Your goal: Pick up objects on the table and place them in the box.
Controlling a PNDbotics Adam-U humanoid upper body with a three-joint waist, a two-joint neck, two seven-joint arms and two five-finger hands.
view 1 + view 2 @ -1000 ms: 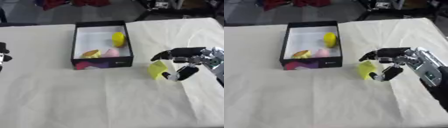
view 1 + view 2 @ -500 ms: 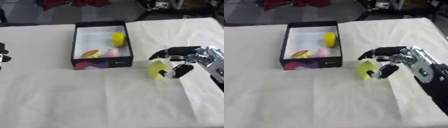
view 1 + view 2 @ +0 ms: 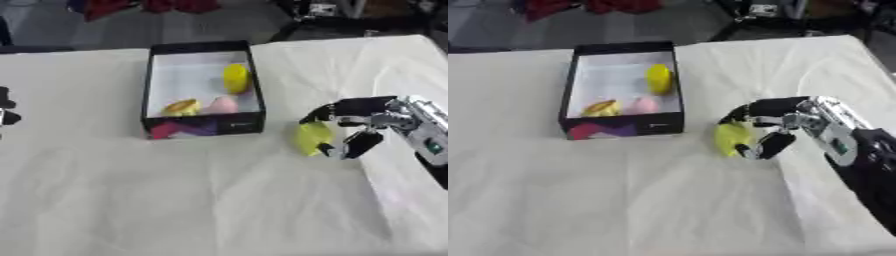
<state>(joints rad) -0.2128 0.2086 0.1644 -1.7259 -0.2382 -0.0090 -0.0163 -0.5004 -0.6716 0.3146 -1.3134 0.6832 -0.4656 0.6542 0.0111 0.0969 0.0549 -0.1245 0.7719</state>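
White-clothed surface [image 3: 175, 200] carrying black box [image 3: 157, 82] partly filled; right hand [image 3: 354, 122] curling round yellow-green object [image 3: 311, 138] just right of box, likely gripping for lifting inside. Left hand [image 3: 5, 107] idling at edge, fingers unclear.

Box [image 3: 202, 126] sits on the table [image 3: 175, 200], left of centre toward the far side; three small objects lie inside it, one [image 3: 234, 78] behind the other two. Right hand [image 3: 354, 122] is right of the box's near corner, fingers curled round an object [image 3: 311, 137]. Left hand [image 3: 7, 107] shows at the left edge.
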